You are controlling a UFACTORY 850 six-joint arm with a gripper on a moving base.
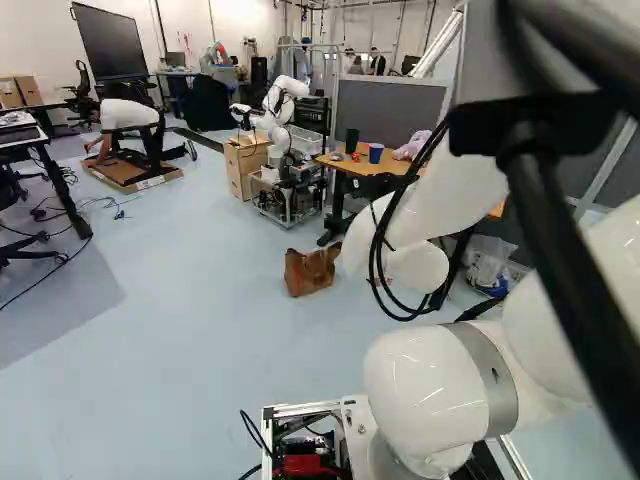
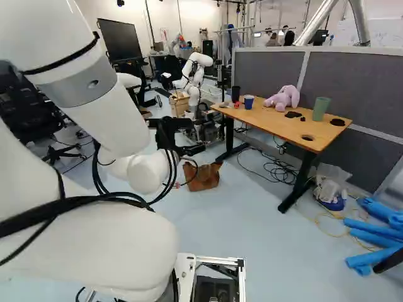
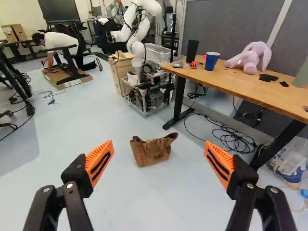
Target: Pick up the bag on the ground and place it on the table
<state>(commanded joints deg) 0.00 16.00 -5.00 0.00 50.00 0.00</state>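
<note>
Two black, orange-padded fingers [image 3: 99, 161] are held wide apart, with nothing gripped. Ahead of them, on the pale blue-grey floor [image 3: 125, 192], a brown, soft-looking bag [image 3: 151, 152] is seen upright, its top edge slack and its corners flared. Its long side is roughly lined up with the spread of the fingers (an awkward pinch, probably), so a turn of the wrist seems called for, letting the narrow thickness be straddled. The fingers are best lowered from above, well past the rim, before being closed; a shallow hold could be lost. Farther out, the wooden-topped desk [image 3: 224, 87] is occupied by a dark blue cup [image 3: 211, 61], a black cup [image 3: 191, 50] and a pink plush toy [image 3: 250, 57], which should be avoided at set-down.
</note>
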